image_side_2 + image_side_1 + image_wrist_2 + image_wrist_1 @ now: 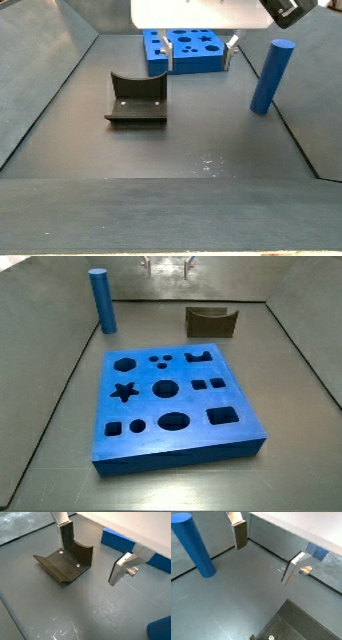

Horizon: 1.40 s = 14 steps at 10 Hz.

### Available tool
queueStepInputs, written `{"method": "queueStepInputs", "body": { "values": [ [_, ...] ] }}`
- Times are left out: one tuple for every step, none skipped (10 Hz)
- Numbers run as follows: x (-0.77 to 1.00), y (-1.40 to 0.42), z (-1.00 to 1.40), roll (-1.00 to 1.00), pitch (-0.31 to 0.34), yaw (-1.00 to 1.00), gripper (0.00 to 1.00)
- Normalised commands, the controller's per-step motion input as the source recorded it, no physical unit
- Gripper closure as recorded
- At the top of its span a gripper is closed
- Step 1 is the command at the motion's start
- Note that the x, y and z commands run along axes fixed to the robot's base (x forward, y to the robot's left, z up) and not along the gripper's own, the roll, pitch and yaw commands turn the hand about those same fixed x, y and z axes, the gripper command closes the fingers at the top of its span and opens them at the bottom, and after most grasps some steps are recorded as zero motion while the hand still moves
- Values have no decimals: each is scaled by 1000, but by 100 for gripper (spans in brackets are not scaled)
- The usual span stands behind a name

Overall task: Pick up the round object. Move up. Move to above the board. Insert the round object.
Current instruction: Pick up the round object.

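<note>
The round object, a tall blue cylinder, stands upright on the grey floor in both side views (102, 301) (274, 75) and in a wrist view (198, 547). The board (174, 396), a thick blue slab with dark shaped holes, lies flat; it also shows in a side view (187, 50), and one corner shows in a wrist view (132, 548). My gripper (266, 559) (93, 559) is open and empty. It hangs above the floor between the cylinder and the fixture, apart from both. In the side views it is high up (167, 264) (198, 50).
The dark fixture (210, 321) (134, 97) (65, 564) stands on the floor near the gripper; its edge also shows in a wrist view (301, 624). Grey walls enclose the floor on all sides.
</note>
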Motion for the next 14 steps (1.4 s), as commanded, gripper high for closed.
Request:
{"method": "queueStepInputs", "body": {
  "values": [
    [-31, 0, -11, 0, 0, -9, 0],
    [-9, 0, -69, 0, -3, -29, 0],
    [0, 0, 0, 17, 20, -57, 0],
    [0, 74, -23, -31, 0, 0, 0],
    [-406, -300, 826, 403, 274, -111, 0],
    [-403, -69, 1000, 143, 249, -71, 0],
    [-649, 0, 1000, 126, 211, 0, 0],
    [-954, 0, 877, 377, 271, 3, 0],
    [-1000, 0, 649, 506, 43, 0, 0],
    [-1000, 0, 437, 551, -23, 0, 0],
    [-1000, 0, 183, 446, -126, 0, 0],
    [-697, -74, 0, 0, -386, -74, 0],
    [0, 51, 0, -94, 0, 0, 0],
    [-846, -240, -703, 23, -500, -57, 0]
  ]
}}
